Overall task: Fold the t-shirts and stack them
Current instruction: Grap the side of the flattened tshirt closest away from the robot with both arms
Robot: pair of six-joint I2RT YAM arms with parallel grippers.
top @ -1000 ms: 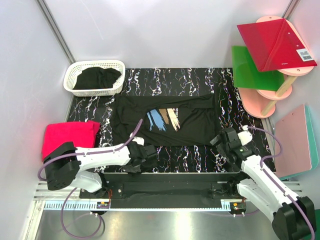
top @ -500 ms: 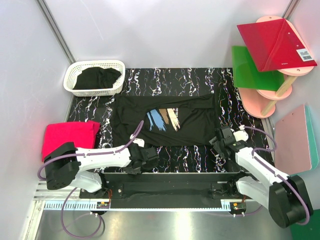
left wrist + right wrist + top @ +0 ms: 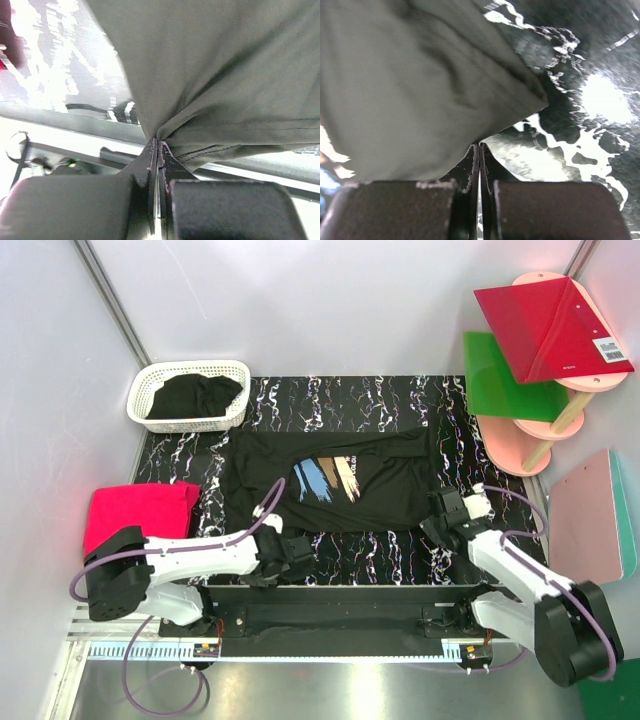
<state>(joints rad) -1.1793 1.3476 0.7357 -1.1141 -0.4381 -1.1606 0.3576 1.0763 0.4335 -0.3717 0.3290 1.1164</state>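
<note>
Top external view showed the printed t-shirt (image 3: 385, 490), black with blue, tan and white slanted strokes on its chest, spread flat near the middle of the black marbled table (image 3: 400, 405). Its near hem ran parallel to the table's front edge. The left gripper (image 3: 290, 545) sat low at the near left corner of that hem, and the right gripper (image 3: 438, 522) sat at the near right corner, so the two arms were well apart with the shirt between them.

In the left wrist view the fingertips (image 3: 150, 156) were pressed together with a bunch of dark cloth pinched between them, and folds fanned out from the pinch across the shirt. In the right wrist view the fingertips (image 3: 472, 157) were also pressed together, right at the lower edge of the shirt's corner. The cloth appeared caught at the tips, though blur made the pinch hard to see.

A second black t-shirt (image 3: 195, 395) lay crumpled in a white lattice basket (image 3: 188, 366) at the far left corner of the table. A folded hot-pink t-shirt (image 3: 135, 512) lay on the table's left side, beside the left arm. On the far right a red board (image 3: 545, 325) and a green board (image 3: 500, 375) rested tilted on a pink rack (image 3: 525, 445)
</note>
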